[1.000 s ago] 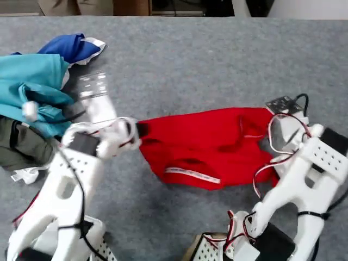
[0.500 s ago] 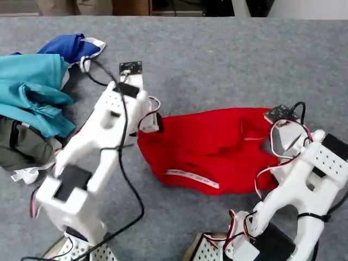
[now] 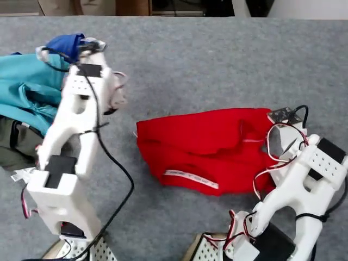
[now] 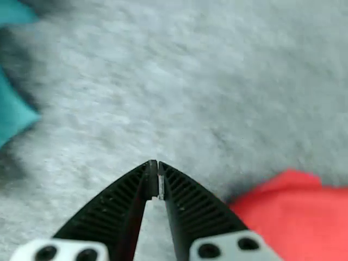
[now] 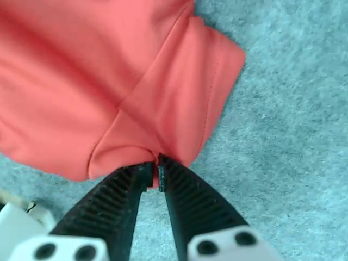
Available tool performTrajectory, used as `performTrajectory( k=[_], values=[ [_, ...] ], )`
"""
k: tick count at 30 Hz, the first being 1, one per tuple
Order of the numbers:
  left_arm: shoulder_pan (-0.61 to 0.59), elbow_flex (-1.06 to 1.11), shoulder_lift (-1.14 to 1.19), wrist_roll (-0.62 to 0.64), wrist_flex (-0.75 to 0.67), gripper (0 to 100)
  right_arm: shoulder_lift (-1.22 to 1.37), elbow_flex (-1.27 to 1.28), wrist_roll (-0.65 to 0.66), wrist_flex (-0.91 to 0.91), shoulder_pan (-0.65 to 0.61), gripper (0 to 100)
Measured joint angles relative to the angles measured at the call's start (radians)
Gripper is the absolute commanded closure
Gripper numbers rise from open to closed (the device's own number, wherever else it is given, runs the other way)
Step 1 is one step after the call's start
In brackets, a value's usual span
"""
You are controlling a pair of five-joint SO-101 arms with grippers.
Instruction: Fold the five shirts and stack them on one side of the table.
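Lying across the middle of the high view, a little right of centre, the red shirt (image 3: 201,147) is a rumpled band on the grey table (image 3: 217,60). A pale label strip (image 3: 190,179) shows along its lower edge.

The right gripper (image 5: 156,163) is at the shirt's right end. Its black jaws are pressed together, with a fold of red cloth pinched at the tips.

The left gripper (image 4: 156,166) hangs over bare table in the upper left of the high view, between the red shirt and the pile of other shirts. Its jaws are pressed together with nothing between them. In the left wrist view the red shirt's corner lies near it but apart from the tips.

The pile sits at the left edge of the high view. It has a teal shirt (image 3: 27,81) in the middle, a blue shirt (image 3: 65,43) above it in the frame, and an olive shirt (image 3: 13,147) below.
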Motion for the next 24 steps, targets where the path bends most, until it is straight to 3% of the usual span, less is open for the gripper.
performTrajectory(
  k=[6, 9, 15, 24],
  values=[
    [0.040, -0.077, 0.003, 0.003, 0.098, 98, 0.000, 0.006, -0.002, -0.003, 0.015, 99.0],
    [0.146, -0.207, 0.029, 0.002, 0.153, 97, 0.000, 0.029, 0.037, 0.008, 0.041, 94.7],
    [0.399, -0.439, 0.150, 0.009, 0.166, 77, -0.002, 0.054, 0.058, 0.008, 0.147, 76.7],
    [0.629, -0.787, 0.574, 0.149, 0.153, 77, -0.002, -0.115, 0.063, 0.008, 0.391, 76.0]
  ],
)
